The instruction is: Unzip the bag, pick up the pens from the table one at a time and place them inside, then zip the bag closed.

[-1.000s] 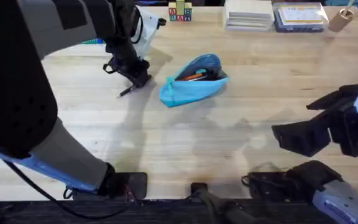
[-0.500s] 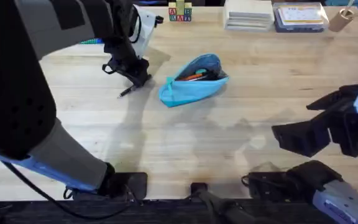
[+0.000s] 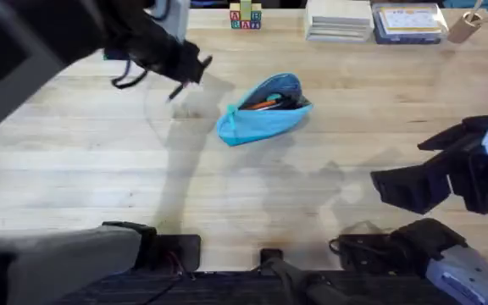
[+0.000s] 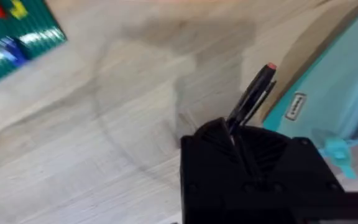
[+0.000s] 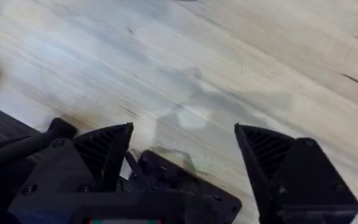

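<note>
One pen (image 4: 252, 101) betw. left fingers (image 4: 213, 134)

The overhead camera looks down and forward over the whole tabletop (image 3: 252, 186) from above the arm bases. The left wrist camera sits close above the wood, sharing the bag (image 3: 263, 108) at its right edge. The right wrist camera looks steeply down at bare planks.

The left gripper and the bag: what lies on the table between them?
In the overhead view nothing lies there: only bare table separates the left gripper, shut on a pen, from the open bag.
</note>
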